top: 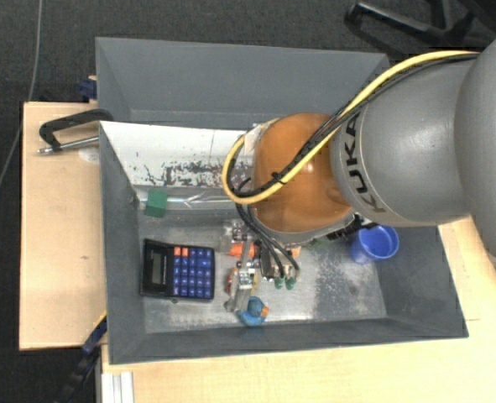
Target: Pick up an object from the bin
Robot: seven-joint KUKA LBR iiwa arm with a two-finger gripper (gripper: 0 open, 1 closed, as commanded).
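Observation:
My gripper (246, 279) hangs low over the bin's floor at the front middle, below the orange wrist cover. Just in front of it, close to the front wall, lies a small blue thing with an orange bit (252, 313); whether the gripper touches it I cannot tell. A black calculator with blue and orange keys (179, 270) lies flat to the gripper's left, apart from it. A small green piece (286, 282) sits right beside the gripper on its right. The cover hides what lies directly underneath.
A green block (155, 203) rests at the back left by the sloped wall. A blue cup (376, 243) stands at the right, partly under the arm. The arm and its orange cover span the bin's middle and right.

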